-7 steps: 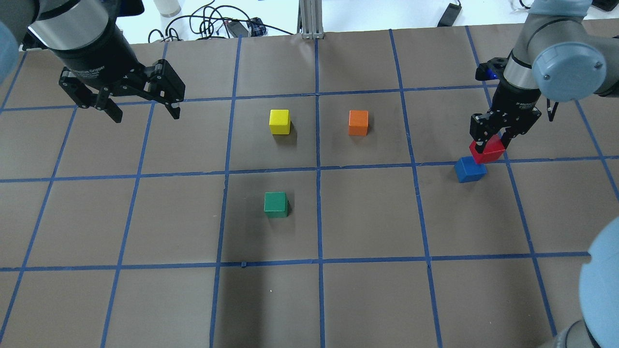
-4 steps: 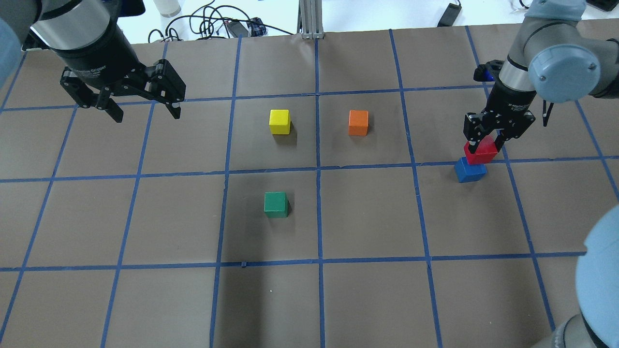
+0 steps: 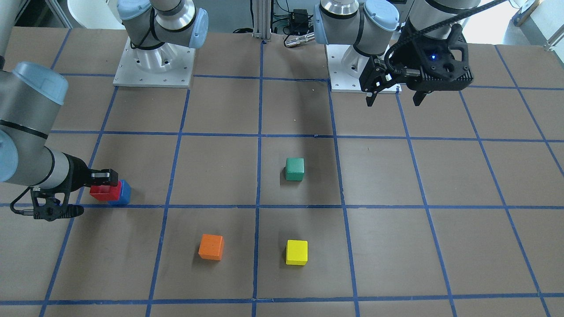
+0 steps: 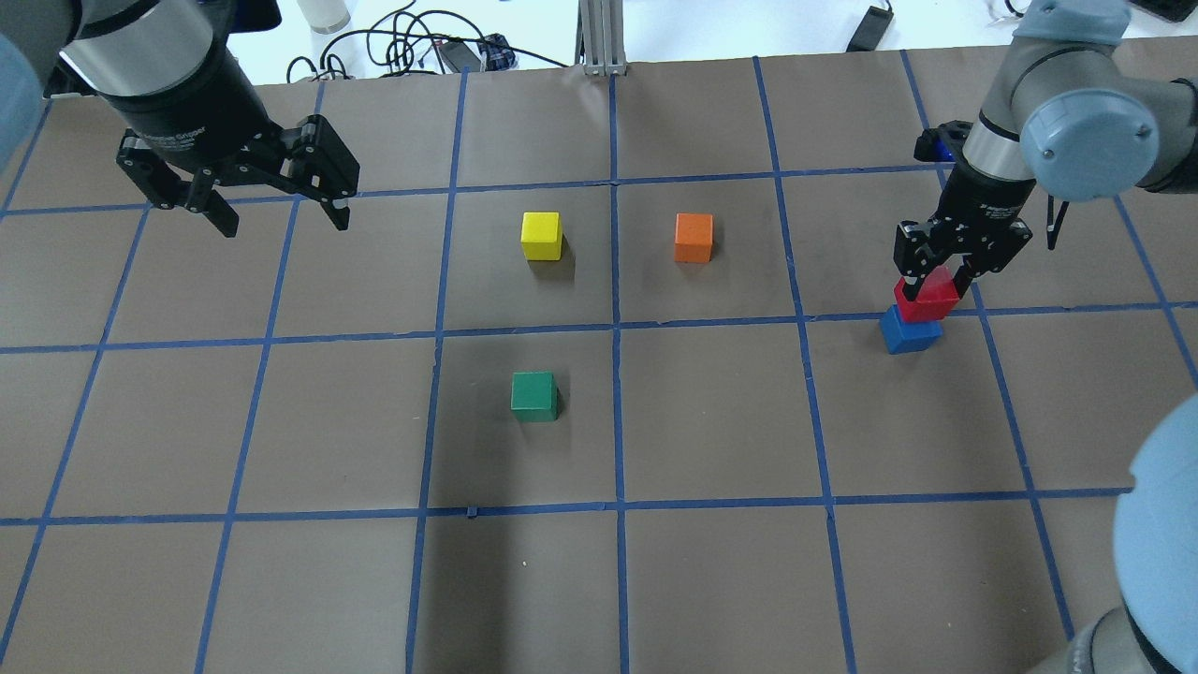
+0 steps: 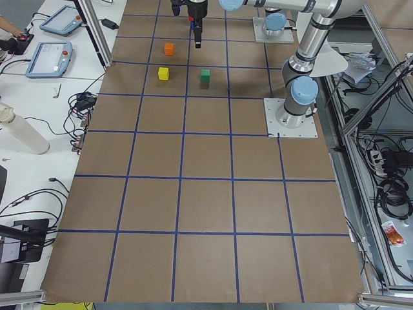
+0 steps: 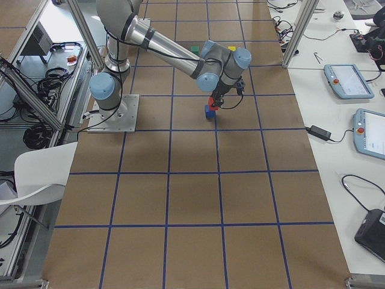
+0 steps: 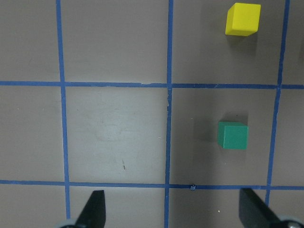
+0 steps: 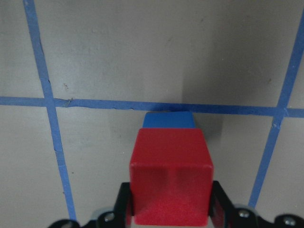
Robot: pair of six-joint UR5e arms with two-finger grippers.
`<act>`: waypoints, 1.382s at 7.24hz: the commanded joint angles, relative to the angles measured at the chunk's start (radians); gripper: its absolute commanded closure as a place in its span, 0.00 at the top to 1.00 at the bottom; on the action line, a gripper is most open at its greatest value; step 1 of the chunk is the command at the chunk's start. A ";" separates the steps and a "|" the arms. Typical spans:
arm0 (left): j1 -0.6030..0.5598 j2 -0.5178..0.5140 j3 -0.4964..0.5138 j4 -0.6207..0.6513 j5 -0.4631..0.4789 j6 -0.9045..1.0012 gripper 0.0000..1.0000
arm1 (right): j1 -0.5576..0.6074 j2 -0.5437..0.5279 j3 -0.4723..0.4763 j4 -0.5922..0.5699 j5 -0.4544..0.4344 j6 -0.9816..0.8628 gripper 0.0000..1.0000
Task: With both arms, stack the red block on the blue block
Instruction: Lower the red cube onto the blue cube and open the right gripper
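Note:
The red block point(image 4: 927, 298) is held between the fingers of my right gripper point(image 4: 934, 283), which is shut on it. It sits right over the blue block point(image 4: 908, 334), which stands on the table at the right by a tape line. In the right wrist view the red block point(image 8: 171, 175) covers most of the blue block point(image 8: 169, 120), whose far edge peeks out. I cannot tell whether the two touch. My left gripper point(image 4: 284, 223) is open and empty, high over the table's far left, well away from both blocks.
A yellow cube point(image 4: 542, 235) and an orange cube point(image 4: 693, 237) stand mid-table at the far side, and a green cube point(image 4: 533, 395) stands nearer the middle. Cables point(image 4: 412, 47) lie beyond the far edge. The arm bases point(image 3: 154, 66) are bolted at the robot's side.
My right gripper has carried the red block a little left and down, closer over the blue block. The left arm has not moved.

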 commanded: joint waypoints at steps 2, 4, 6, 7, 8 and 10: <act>0.000 -0.002 0.002 0.001 0.000 0.001 1.00 | 0.000 0.000 0.002 0.007 -0.013 -0.001 0.35; 0.000 0.000 0.003 0.003 -0.001 0.001 1.00 | 0.000 -0.001 0.003 0.014 -0.007 -0.004 0.49; 0.000 -0.006 0.003 0.021 -0.002 0.001 1.00 | 0.002 -0.001 0.003 0.015 -0.009 -0.010 0.55; 0.000 -0.008 0.003 0.021 -0.002 0.001 1.00 | 0.002 -0.001 0.003 0.015 -0.012 -0.012 0.90; 0.000 -0.005 0.003 0.021 -0.002 0.001 1.00 | 0.002 -0.001 0.003 0.015 -0.012 -0.012 1.00; 0.000 -0.006 0.003 0.021 -0.002 0.001 1.00 | 0.002 -0.001 0.003 0.017 -0.010 -0.010 1.00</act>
